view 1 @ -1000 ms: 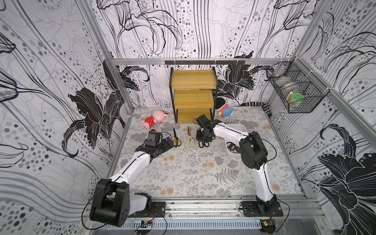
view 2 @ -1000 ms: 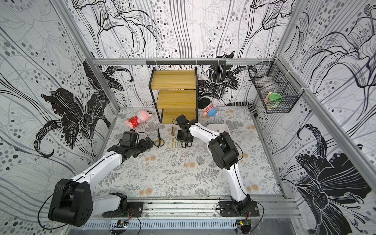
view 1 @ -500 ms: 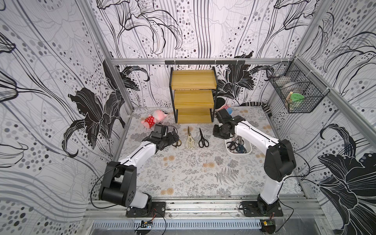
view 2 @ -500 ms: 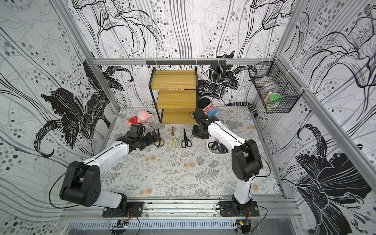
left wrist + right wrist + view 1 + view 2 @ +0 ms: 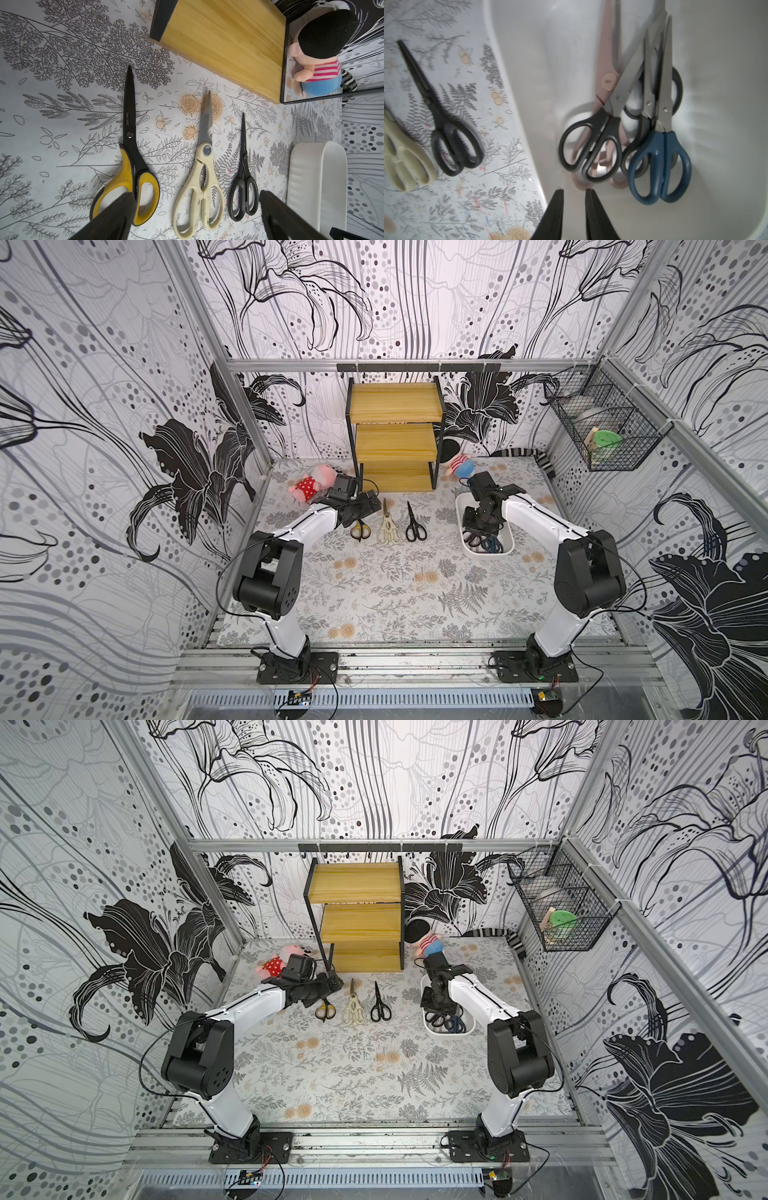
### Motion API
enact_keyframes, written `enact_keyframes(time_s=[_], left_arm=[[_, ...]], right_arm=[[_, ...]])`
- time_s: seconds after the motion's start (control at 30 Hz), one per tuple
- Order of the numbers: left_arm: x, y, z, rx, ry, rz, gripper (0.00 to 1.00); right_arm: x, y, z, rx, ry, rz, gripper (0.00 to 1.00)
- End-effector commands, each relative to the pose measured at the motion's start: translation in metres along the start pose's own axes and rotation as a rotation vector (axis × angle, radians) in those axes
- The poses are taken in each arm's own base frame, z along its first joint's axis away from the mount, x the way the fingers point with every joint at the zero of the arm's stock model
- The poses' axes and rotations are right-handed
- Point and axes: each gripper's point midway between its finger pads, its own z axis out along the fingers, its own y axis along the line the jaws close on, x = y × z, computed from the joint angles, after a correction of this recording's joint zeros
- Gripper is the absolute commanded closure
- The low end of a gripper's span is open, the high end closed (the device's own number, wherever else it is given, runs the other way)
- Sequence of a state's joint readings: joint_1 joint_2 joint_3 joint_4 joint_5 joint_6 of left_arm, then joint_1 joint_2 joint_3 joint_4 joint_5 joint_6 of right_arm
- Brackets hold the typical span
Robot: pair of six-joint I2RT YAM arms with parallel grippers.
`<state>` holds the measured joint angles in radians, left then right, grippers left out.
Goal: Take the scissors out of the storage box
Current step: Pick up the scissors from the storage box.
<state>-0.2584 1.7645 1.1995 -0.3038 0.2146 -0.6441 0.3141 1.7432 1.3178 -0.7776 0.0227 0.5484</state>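
Here, in both top views, the right fingers [image 5: 477,526] point down into the storage box [image 5: 459,508], over the scissors [image 5: 484,542] heaped at the end nearer the robot's base. Three more pairs lie in a row on the bench [image 5: 374,593] beside the left fingers [image 5: 368,506]. From the left wrist, the left fingers stand wide apart and empty by the handles of the yellow-black pair [image 5: 133,166], the cream pair [image 5: 202,176] and the small black pair [image 5: 244,176]. From the right wrist, the right fingers show only a narrow gap and grip nothing. A black-handled pair [image 5: 604,128] lies on the pale pink pair [image 5: 607,62], touching the dark blue pair [image 5: 663,145]. Better to open wider, straddle the top pair near its pivot, then lift straight so its neighbours stay behind.
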Motion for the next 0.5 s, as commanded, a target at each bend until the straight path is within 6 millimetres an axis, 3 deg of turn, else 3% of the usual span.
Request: enact_keyframes(time_s=[0.0,0.47], left_arm=[[-0.012,-0.013,0.005,0.040,-0.018,0.015,0.02],[-0.022,-0.017,0.021,0.029,-0.007,0.014,0.02]], right_arm=[[0.005,-0.014,0.006,-0.014,0.036,-0.063,0.79],[-0.012,-0.036,0.041,0.010,0.110,-0.166,0.80]])
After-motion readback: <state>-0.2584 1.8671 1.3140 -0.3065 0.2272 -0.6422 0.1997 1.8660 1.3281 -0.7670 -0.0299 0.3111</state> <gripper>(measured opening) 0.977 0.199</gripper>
